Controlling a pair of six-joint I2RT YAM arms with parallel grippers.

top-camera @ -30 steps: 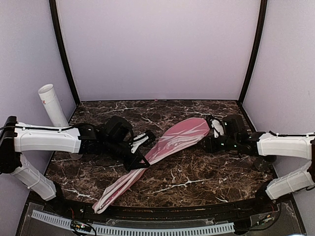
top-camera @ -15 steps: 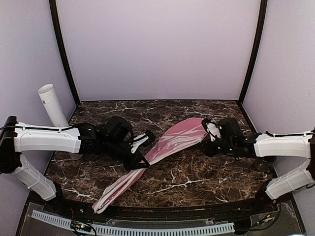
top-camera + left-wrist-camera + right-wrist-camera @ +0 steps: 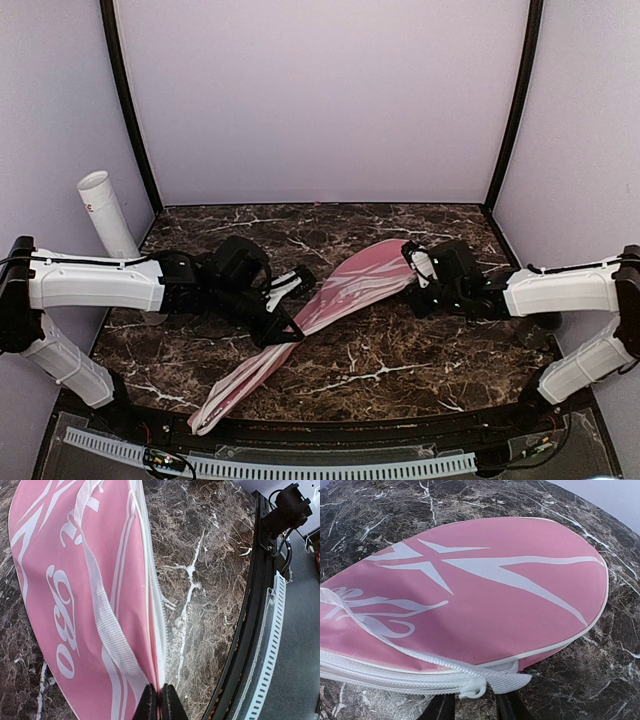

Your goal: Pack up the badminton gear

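The badminton gear in view is a pink racket-shaped bag (image 3: 345, 290) and a long white tube (image 3: 105, 212). The bag lies diagonally across the marble table, its narrow handle end at the near left and its wide head at the far right. My left gripper (image 3: 285, 328) is shut on the bag's zipped edge (image 3: 159, 655) about midway along; its fingertips (image 3: 150, 702) pinch the pink fabric. My right gripper (image 3: 474, 705) sits at the head end (image 3: 485, 595), jaws apart. The white zipper pull (image 3: 472, 687) and a strap end (image 3: 512, 680) hang between its fingers without touching them.
The white tube leans against the left wall at the back corner, outside the table. Purple booth walls close in three sides. A black rail (image 3: 255, 630) and a perforated white strip (image 3: 300, 467) run along the near edge.
My right arm has slid left toward the bag's head end and its jaws have narrowed. The left gripper and the bag have stayed put.
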